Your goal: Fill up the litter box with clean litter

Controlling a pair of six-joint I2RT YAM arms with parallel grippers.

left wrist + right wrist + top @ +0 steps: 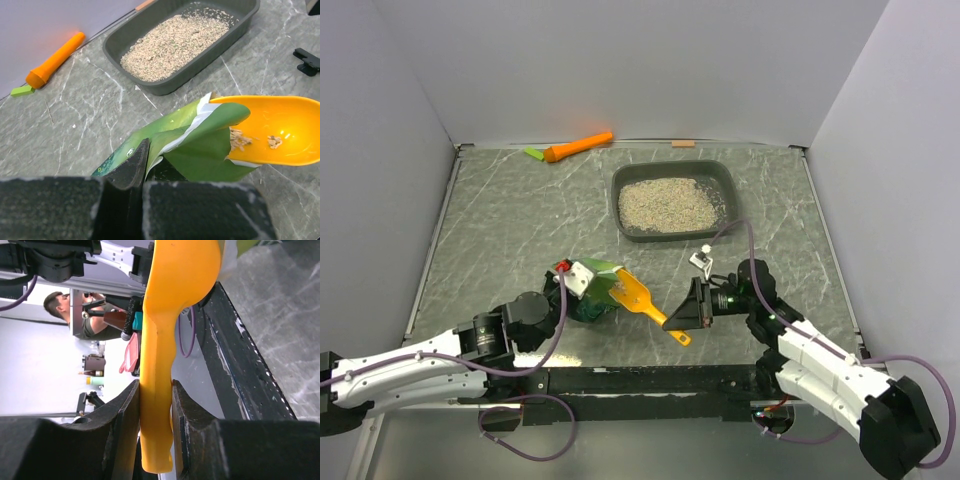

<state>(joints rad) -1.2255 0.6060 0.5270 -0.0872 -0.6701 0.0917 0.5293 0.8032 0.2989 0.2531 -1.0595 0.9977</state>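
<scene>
The dark grey litter box [675, 237] sits at the back right of the table, holding a layer of beige clean litter [668, 203]. Both show in the left wrist view: the litter box [200, 60] and the litter [175, 45]. My left gripper [582, 285] is shut on the edge of a green bag [592, 298], seen close in the left wrist view [190, 145]. My right gripper [682, 318] is shut on the handle of an orange scoop [157, 405]. The scoop's bowl [280, 130] lies at the bag's mouth with a few granules [240, 139] in it.
An orange carrot-shaped toy [578, 147] with a green piece lies by the back wall, left of the litter box. A small black clip [701, 260] lies between the litter box and my right arm. White walls enclose the table on three sides.
</scene>
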